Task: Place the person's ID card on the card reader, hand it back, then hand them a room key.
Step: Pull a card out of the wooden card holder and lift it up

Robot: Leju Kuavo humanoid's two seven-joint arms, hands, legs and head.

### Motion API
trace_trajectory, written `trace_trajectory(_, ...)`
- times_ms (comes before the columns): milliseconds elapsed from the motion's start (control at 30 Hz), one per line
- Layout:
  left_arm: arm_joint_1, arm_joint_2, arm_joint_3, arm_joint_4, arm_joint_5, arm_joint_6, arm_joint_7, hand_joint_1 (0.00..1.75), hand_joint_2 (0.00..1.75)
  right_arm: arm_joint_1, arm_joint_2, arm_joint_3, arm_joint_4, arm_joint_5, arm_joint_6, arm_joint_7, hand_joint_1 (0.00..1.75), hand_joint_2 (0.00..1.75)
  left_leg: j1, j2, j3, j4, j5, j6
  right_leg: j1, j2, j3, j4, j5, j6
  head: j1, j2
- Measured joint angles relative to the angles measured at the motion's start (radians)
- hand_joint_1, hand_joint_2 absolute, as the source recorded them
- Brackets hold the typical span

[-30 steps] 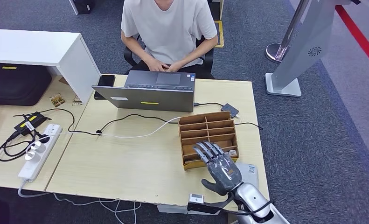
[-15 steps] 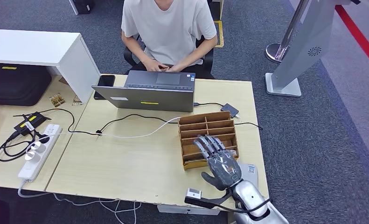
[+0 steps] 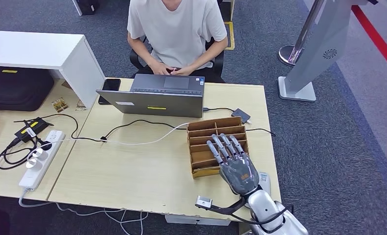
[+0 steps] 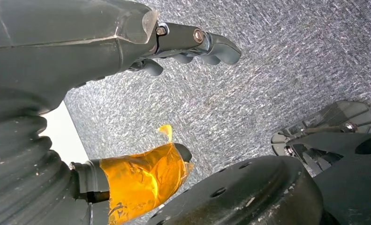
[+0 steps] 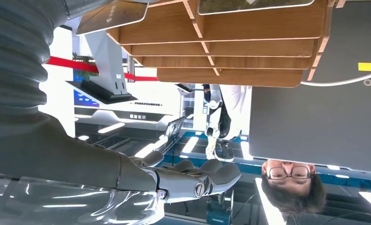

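The wooden card rack (image 3: 217, 145) is a light brown box split by thin dividers into rows of slots, standing on the pale surface (image 3: 132, 166) near its right edge. In the right wrist view the rack (image 5: 230, 44) shows stepped plywood tiers, with a dark card (image 5: 253, 4) lying in the nearest tier. Whether this card is a room key cannot be told.

The right hand (image 3: 233, 161) is above the rack's near half, palm down, its fingers (image 3: 224, 145) stretched out straight and apart over the slots and holding nothing. In the right wrist view the same hand (image 5: 174, 180) shows straight fingers with nothing between them.

Just beside the rack's near right corner, partly under the right wrist, lies a flat grey device (image 3: 264, 180); it may be the card reader, but that cannot be told. Beyond the rack's far right corner sits a small dark adapter (image 3: 241, 115) on a cable.

Beyond the rack, a grey laptop (image 3: 154, 97) stands open, and a person (image 3: 176, 29) in a white shirt sits behind it with both hands together in the lap.

Well to the left of the rack lies a white power strip (image 3: 40, 157).

The left hand (image 4: 188, 47) hangs over grey carpet (image 4: 268, 61), its fingers loosely curled and holding nothing; its thumb is wrapped in orange tape (image 4: 143, 180).
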Motion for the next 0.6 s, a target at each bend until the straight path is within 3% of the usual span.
trace_trajectory(600,0.0,0.0,0.0,0.0,0.0,0.0,0.01,0.0,1.75,0.032,-0.018,-0.029,0.016,-0.025,0.005,-0.003,0.0,1.75,0.0,0.0,0.0,0.0,0.0,0.0,0.0,0.0,0.0,0.0,0.0,0.0,0.0,0.0)
